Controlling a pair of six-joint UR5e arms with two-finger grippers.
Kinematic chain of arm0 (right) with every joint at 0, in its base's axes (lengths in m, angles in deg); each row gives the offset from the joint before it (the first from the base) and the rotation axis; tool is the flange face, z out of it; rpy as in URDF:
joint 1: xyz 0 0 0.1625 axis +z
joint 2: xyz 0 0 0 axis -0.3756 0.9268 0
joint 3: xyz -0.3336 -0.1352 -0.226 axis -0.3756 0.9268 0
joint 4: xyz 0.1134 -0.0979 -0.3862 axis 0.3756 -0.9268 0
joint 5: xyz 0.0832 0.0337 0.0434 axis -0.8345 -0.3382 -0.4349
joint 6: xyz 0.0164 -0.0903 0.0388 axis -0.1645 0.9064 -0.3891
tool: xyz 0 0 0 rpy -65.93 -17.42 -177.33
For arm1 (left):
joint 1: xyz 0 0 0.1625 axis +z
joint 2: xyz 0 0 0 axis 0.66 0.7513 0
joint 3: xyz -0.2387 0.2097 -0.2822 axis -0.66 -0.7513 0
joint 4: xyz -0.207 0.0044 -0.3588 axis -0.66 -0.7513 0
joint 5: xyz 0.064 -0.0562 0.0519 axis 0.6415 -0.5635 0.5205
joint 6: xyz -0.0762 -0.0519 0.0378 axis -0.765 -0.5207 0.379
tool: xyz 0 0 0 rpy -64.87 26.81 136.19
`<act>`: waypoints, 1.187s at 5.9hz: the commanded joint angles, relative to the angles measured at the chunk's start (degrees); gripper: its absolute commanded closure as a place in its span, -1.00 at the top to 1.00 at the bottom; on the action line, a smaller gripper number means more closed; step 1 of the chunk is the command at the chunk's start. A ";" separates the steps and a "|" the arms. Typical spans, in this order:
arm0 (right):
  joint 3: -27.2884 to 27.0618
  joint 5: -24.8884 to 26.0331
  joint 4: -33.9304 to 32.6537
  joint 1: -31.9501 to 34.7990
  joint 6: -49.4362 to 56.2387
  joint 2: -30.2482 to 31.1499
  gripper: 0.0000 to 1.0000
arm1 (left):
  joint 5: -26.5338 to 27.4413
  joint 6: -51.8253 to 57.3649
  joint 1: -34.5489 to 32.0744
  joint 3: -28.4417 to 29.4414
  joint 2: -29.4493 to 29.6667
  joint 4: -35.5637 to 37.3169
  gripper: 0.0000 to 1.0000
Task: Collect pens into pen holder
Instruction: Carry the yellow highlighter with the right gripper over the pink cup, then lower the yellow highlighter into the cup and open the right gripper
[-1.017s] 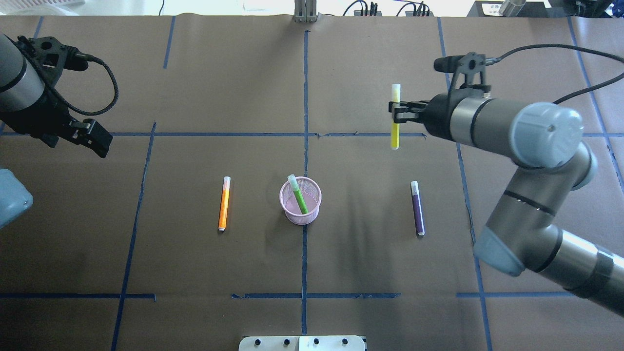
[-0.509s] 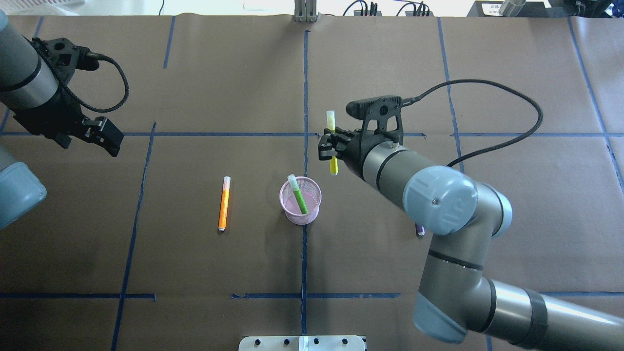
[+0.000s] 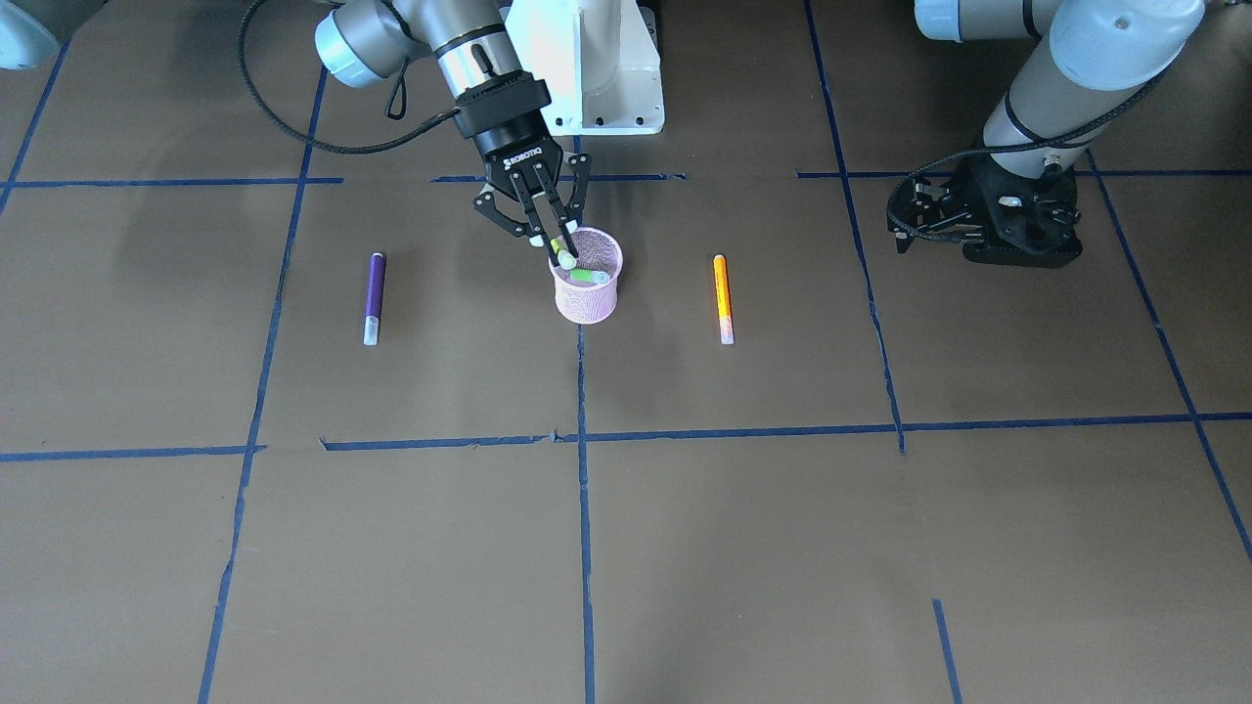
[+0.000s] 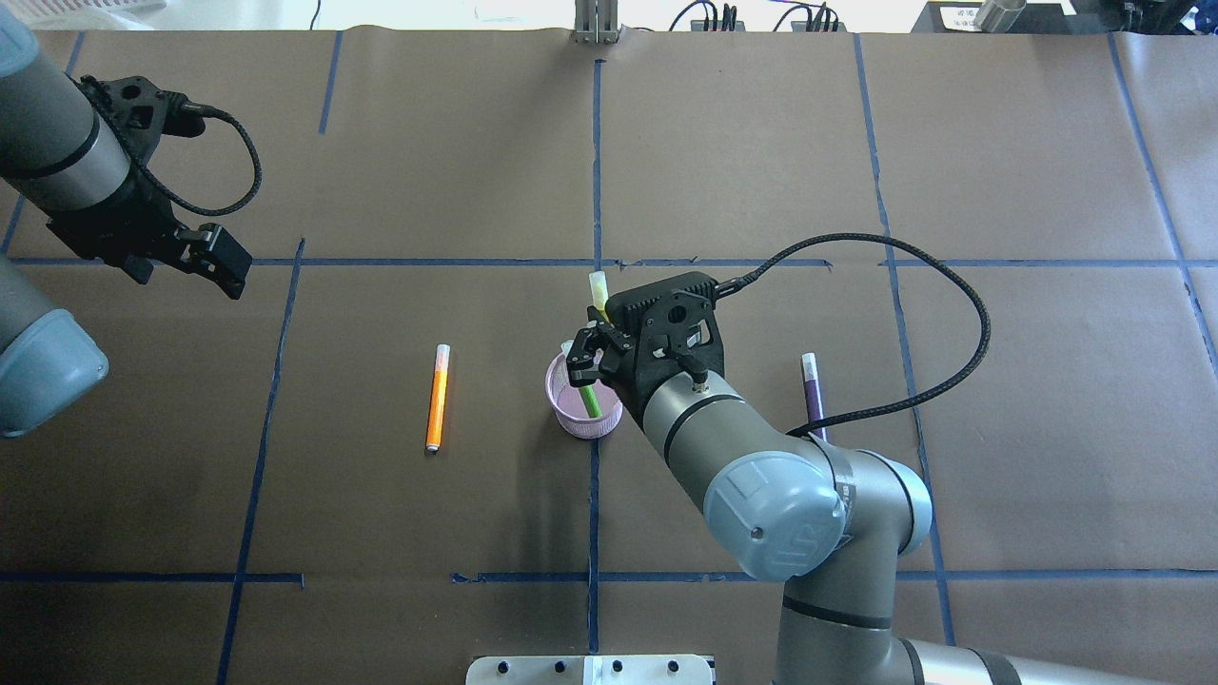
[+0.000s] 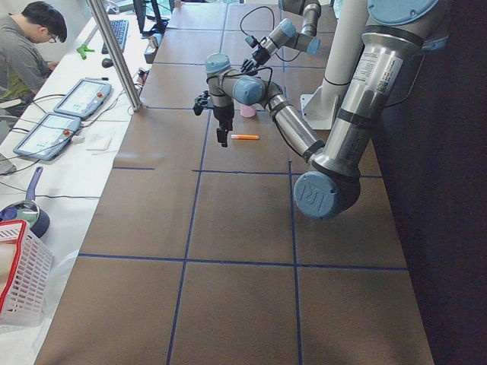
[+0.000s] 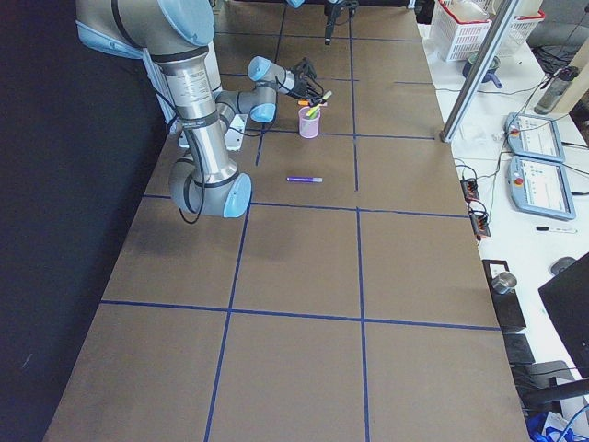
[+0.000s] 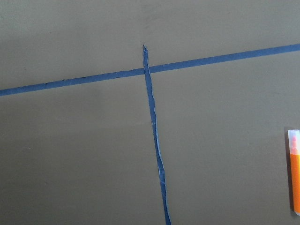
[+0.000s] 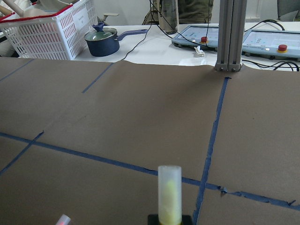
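right gripper (image 4: 582, 362): over the far rim of the pen holder (image 4: 569, 419), fingers pinched on a yellow pen (image 4: 599, 287).
yellow pen: tilted, with its pale cap pointing up and away from the robot. its lower end is hidden behind the fingers, so i cannot tell whether it is inside the cup.
pen holder: upright on the centre tape line (image 4: 595, 162) of the brown table (image 4: 400, 143), with a green pen (image 4: 591, 400) leaning inside.
orange pen (image 4: 437, 400): flat on the table on the left arm's side, well apart from the holder.
purple pen (image 4: 811, 381): flat on the right arm's side, also well apart.
in the way: in the overhead view the right wrist and its camera mount cover part of the holder's rim. the black cable (image 4: 986, 333) and the forearm cross the purple pen's near end.
left gripper (image 4: 221, 264): above the table, well off from the orange pen. i cannot tell how its fingers stand.
beyond the table: a white basket (image 8: 47, 33), a blue pot (image 8: 101, 42) and control tablets (image 8: 194, 40) on a white bench.
since half a second ago: the right gripper has swung from beyond and to the right of the holder to over its rim. its elbow has pulled back, uncovering most of the purple pen. the left arm has edged a little inward. the holder, green pen and orange pen lie as before.
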 commanded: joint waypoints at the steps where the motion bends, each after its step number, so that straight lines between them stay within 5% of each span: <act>1: 0.72 3.45 -0.60 -1.73 -0.47 -0.51 -1.00 | 0.00 0.03 0.00 0.16 0.08 -0.29 1.00; 3: 3.00 3.54 -0.07 -1.82 -0.82 -0.51 -0.90 | 0.00 -0.05 0.00 0.16 0.08 -0.29 1.00; 4: 3.27 3.54 -0.50 -1.99 -1.61 -1.99 -0.44 | 0.00 -0.05 0.00 0.07 0.08 -0.29 1.00; 5: 5.45 4.33 -0.42 -1.99 -3.27 -3.57 0.98 | 0.00 -0.05 0.00 0.07 0.08 -0.38 1.00; 7: 5.65 4.86 -0.68 -2.17 -3.29 -4.29 0.99 | -0.09 -0.14 0.00 0.07 0.08 -0.38 1.00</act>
